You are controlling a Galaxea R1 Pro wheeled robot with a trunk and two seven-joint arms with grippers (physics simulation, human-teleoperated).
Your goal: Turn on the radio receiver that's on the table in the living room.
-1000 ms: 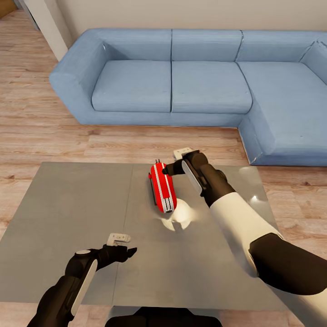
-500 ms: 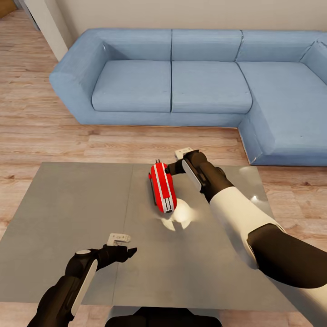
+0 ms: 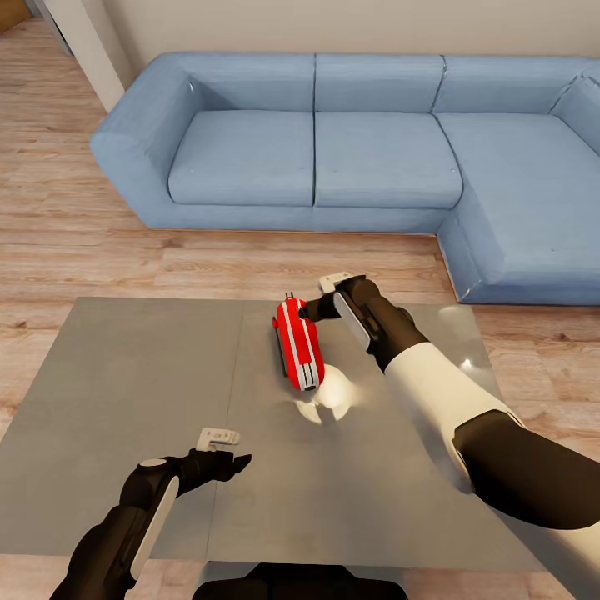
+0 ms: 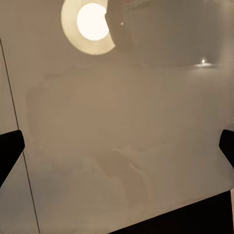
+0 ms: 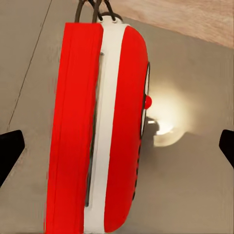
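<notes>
the radio receiver (image 3: pixel 297 343) stands on its narrow edge near the middle of the surface (image 3: pixel 125 392), toward the far side, just right of the seam line (image 3: pixel 229 400). it is a small flat red body with rounded corners, and from my head view i see its edge with 2 white stripes running its length. my right wrist view shows the radio receiver (image 5: pixel 97 131) close up: a white band along the edge, a slot beside it, a small red knob on the face side, and thin dark wire loops at one end. a bright round light reflection (image 3: pixel 333 390) sits on the glossy top just beside it.

my right jaws (image 3: pixel 310 311) reach in from the right, the arm stretched forward over the surface, tips at the radio's far upper end, touching or almost touching it; i cannot tell which. the 2 dark fingers (image 5: pixel 9 151) sit wide apart at the borders of the wrist view. my left jaws (image 3: pixel 237 461) hover low over the near part of the surface, well apart from the radio, fingers (image 4: pixel 9 151) also spread.

compared with half a second ago, my right wrist has shifted slightly toward the radio; the radio and my left arm are unchanged.

behind the surface lies the wood floor (image 3: pixel 83 250) and the blue sofa (image 3: pixel 333 142).
</notes>
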